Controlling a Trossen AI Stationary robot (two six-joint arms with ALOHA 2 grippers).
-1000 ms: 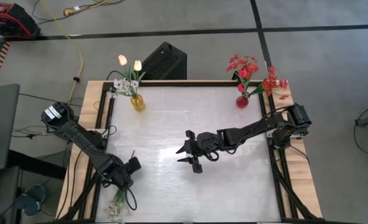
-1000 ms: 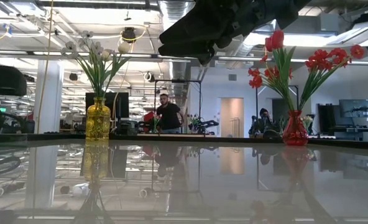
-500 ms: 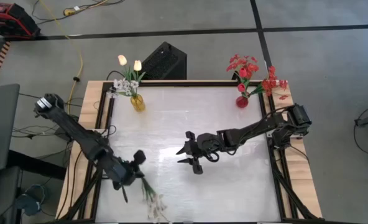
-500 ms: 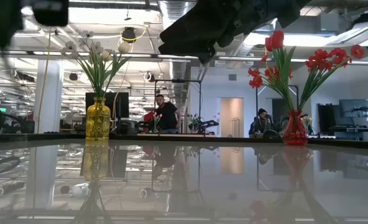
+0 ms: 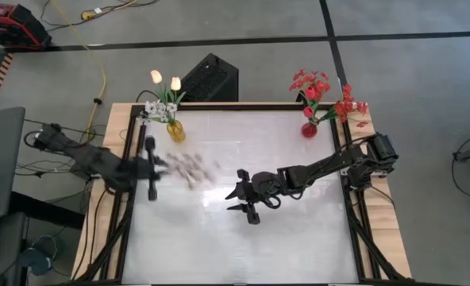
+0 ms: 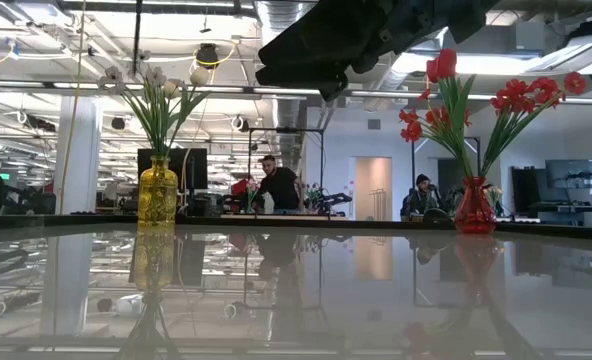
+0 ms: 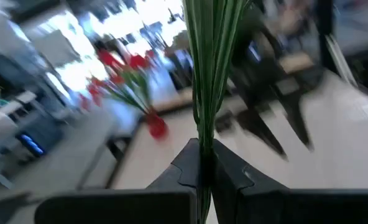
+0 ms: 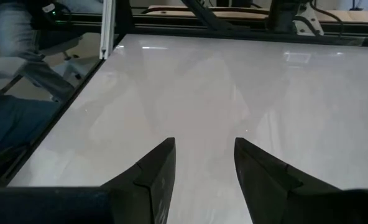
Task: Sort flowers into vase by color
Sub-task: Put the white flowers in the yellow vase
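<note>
My left gripper (image 5: pixel 157 165) is over the table's left part, shut on a spray of small white flowers (image 5: pixel 189 168) that shows blurred, its blossoms toward the table's right. Its green stalks (image 7: pixel 207 56) run forward from the fingers. A yellow vase (image 5: pixel 175 132) with cream tulips and white blossoms stands at the far left. A red vase (image 5: pixel 309 129) with red flowers stands at the far right. My right gripper (image 5: pixel 239 199) is open over mid-table, nothing between its fingers (image 8: pixel 153 174). My left gripper pinches the bundle of thin green stalks (image 7: pixel 202 149) between its two fingers. The fingers come about level from the table's left, and the stalks run on ahead of the fingertips. The spray is clear of the table, its blossoms (image 5: pixel 199 170) pointing right.
The glossy white table top (image 5: pixel 298 246) lies inside a black frame on a wooden base. A black box (image 5: pixel 209 78) stands behind the far edge. In the low view the yellow vase (image 6: pixel 158 195) and the red vase (image 6: pixel 474 210) stand far apart, with people in the room beyond.
My left gripper has risen from the table's near left corner and swung toward the far edge and the yellow vase, turning as it went. The white spray has come up with it, from lying at the near edge to held out toward the right.
</note>
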